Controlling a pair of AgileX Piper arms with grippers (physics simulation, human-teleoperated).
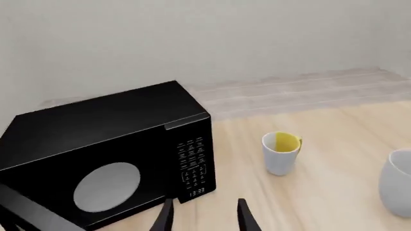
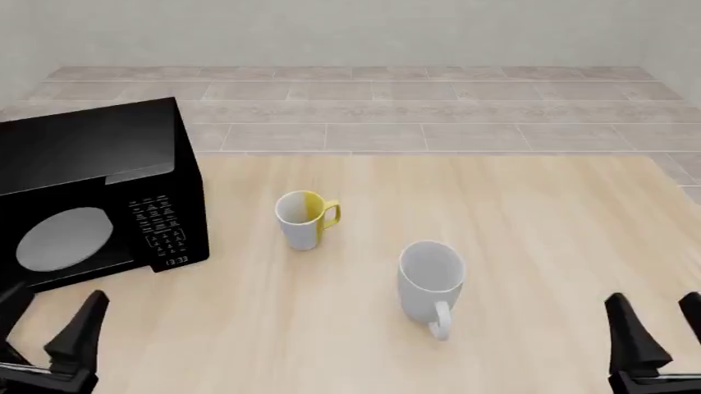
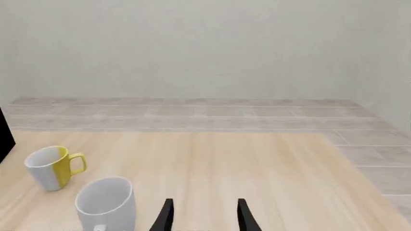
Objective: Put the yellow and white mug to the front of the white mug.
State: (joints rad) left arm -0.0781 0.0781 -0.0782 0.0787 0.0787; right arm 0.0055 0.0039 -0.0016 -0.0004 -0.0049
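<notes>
Black microwave (image 2: 93, 197) stands left of the yellow and white mug (image 2: 302, 219) and white mug (image 2: 429, 283) on my table (image 2: 526, 238), both my jaws parted and empty.

Microwave (image 2: 93, 197): your front view cuts off its left side; keypad print too small to read.
White mug (image 1: 397, 185): left wrist view shows you only a sliver at the edge.
Left gripper (image 2: 49, 341): only fingertips visible, arm hidden.
Right gripper (image 2: 657, 341): cropped likewise.
</notes>
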